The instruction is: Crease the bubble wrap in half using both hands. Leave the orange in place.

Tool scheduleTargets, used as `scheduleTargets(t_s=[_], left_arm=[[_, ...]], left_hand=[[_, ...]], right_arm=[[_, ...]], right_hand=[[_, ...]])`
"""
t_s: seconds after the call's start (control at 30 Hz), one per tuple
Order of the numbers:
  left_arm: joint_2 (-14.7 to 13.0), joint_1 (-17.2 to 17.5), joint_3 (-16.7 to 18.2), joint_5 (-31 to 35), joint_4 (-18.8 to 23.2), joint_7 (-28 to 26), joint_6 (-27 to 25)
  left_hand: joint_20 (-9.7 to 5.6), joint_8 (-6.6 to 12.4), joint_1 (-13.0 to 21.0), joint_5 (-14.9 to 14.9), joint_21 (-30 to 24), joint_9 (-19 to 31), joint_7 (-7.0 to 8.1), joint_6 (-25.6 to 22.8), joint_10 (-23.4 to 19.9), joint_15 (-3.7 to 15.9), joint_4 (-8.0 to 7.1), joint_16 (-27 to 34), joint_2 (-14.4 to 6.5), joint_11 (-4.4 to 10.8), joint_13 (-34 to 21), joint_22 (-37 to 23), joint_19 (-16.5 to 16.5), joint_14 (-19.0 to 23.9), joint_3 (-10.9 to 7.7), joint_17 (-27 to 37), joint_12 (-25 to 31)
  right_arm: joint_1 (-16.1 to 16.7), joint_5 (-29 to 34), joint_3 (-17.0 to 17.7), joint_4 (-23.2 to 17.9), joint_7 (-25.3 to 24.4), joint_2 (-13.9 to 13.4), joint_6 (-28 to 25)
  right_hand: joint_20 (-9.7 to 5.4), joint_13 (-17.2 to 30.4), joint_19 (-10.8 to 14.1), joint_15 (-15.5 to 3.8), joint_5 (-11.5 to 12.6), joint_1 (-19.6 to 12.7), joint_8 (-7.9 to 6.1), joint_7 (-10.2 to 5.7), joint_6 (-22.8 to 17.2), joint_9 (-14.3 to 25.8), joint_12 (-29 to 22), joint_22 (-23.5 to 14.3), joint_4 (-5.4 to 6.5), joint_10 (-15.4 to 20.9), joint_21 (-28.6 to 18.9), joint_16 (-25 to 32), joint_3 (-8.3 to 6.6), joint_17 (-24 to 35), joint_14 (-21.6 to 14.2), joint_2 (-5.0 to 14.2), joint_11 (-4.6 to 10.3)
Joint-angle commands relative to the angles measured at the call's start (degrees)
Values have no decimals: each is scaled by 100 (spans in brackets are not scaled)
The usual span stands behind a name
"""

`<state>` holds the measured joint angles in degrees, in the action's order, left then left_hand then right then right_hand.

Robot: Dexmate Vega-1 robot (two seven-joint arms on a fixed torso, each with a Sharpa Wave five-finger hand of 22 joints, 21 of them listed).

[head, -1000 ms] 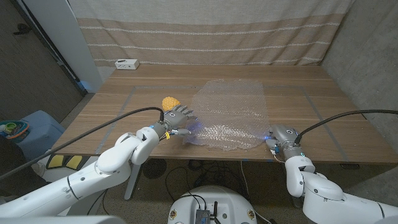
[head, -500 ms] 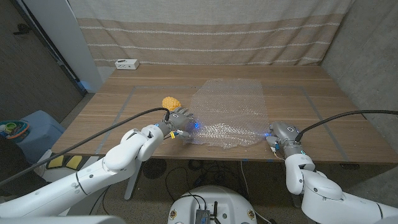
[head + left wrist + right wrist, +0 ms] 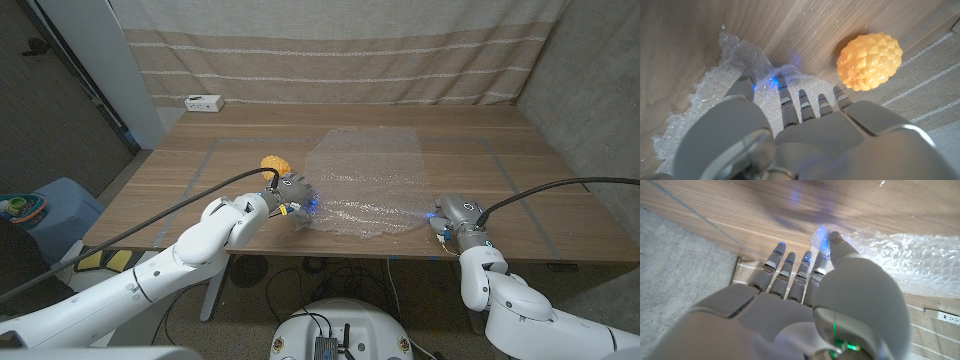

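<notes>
Your left hand [image 3: 292, 193] is closing on the bubble wrap's [image 3: 370, 180] near left corner, and your right hand [image 3: 452, 214] pinches its near right corner, at the worktop's [image 3: 200, 180] front edge. The orange [image 3: 275, 164] sits just beside the wrap's left edge.

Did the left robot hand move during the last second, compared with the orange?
Yes. In the head view the left robot hand has moved slightly away from the robot, closer to the orange, which stays put, and come down toward the bubble wrap.

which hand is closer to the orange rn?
Left. The left hand sits just beside the orange, on the bubble wrap's near corner; the right hand is across the sheet.
</notes>
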<state>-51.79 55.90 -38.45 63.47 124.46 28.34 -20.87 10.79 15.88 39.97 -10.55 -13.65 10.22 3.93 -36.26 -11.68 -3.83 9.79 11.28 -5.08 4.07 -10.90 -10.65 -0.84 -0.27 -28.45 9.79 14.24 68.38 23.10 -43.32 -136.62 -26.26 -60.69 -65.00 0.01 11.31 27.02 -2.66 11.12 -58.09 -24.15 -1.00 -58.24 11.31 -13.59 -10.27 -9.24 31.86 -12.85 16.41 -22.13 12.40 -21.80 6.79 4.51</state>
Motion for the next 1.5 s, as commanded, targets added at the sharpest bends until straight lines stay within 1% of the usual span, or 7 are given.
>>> scheduleTargets(t_s=[0.03, 0.27, 0.43, 0.6, 0.87, 1.13, 1.5], left_arm=[[203, 543, -86, 1011, -416, -2102, -408], [374, 842, 114, 757, -646, -3496, -520], [427, 902, 314, 104, -506, -3465, -477], [414, 883, 641, -1044, -329, -3327, -144], [187, 479, 1111, -3085, -48, -1958, 165], [-170, -107, 1242, -4703, -76, -932, 478], [-497, -355, 1388, -5679, -40, -1003, 694]], left_hand=[[-114, 216, 809, -9, -195, 109, 132, -1419, -980, 399, 40, 64, -383, 191, 11, -10, 786, 855, -239, -7, 180], [-206, 200, 991, 27, -256, 200, 15, -1548, -1366, 624, -31, 91, -455, 323, 2, -19, 1042, 1266, -206, 5, 235], [-104, 191, 958, 35, -242, 355, -147, -1362, -1171, 539, -204, 73, -622, 184, -24, -38, 1028, 1340, -199, 30, 96], [-132, 268, 960, 29, -327, 543, -285, -1226, -1236, 548, -389, 87, -682, 179, -56, -72, 1212, 1479, -371, 54, 67], [-197, 470, 1046, -7, -350, 832, -523, -1118, -1249, 467, -556, 53, -696, 88, -96, -122, 1167, 1465, -649, 96, 4], [-188, 701, 1163, -120, -366, 1088, -699, -1106, -1240, 353, -509, 30, -629, -69, -124, -162, 1094, 1465, -802, 86, -48], [-256, 955, 1125, -258, -384, 1324, -753, -1181, -1351, 401, -527, 4, -551, -77, -146, -193, 1035, 1462, -883, 84, -42]], right_arm=[[131, 47, 188, 93, -155, 173, 124], [211, 100, 270, 79, -221, 205, 121], [378, -50, 509, -85, -188, 139, 83], [1214, -852, 1670, -430, -344, 109, 472], [2354, -1800, 3312, -1101, -127, 98, 654], [3139, -2156, 4460, -1516, 196, 230, 773], [3685, -2289, 5523, -1564, 980, 585, 1430]], right_hand=[[11, 21, 59, -632, 18, -94, -37, 45, -37, 35, 7, -21, -4, 104, -27, 33, 20, 22, -43, -18, 5], [14, 22, 72, -639, 18, -116, -52, 57, -73, 35, 5, -22, -1, 153, -30, 50, 39, 30, -69, -14, 6], [16, 22, 78, -646, 17, -125, -60, 67, -93, 35, 11, -23, 2, 165, -31, 56, 54, 35, -72, -14, 7], [11, 23, 84, -647, 17, -139, -69, 66, -116, 35, 32, -23, 0, 144, -31, 48, 70, 39, -43, -20, 20], [35, 25, 48, -589, 20, -217, -80, 186, -144, 36, 76, -24, -15, 105, -13, 34, 83, 47, 14, 0, -15], [101, 27, 10, -515, 21, -272, -67, 210, -107, 38, 116, -24, -22, 55, 5, 24, 99, 52, 50, 3, -70], [113, 30, -28, -445, 24, -324, -74, 227, -113, 42, 155, -24, -25, -4, 21, -20, 114, 58, 171, 10, -94]])
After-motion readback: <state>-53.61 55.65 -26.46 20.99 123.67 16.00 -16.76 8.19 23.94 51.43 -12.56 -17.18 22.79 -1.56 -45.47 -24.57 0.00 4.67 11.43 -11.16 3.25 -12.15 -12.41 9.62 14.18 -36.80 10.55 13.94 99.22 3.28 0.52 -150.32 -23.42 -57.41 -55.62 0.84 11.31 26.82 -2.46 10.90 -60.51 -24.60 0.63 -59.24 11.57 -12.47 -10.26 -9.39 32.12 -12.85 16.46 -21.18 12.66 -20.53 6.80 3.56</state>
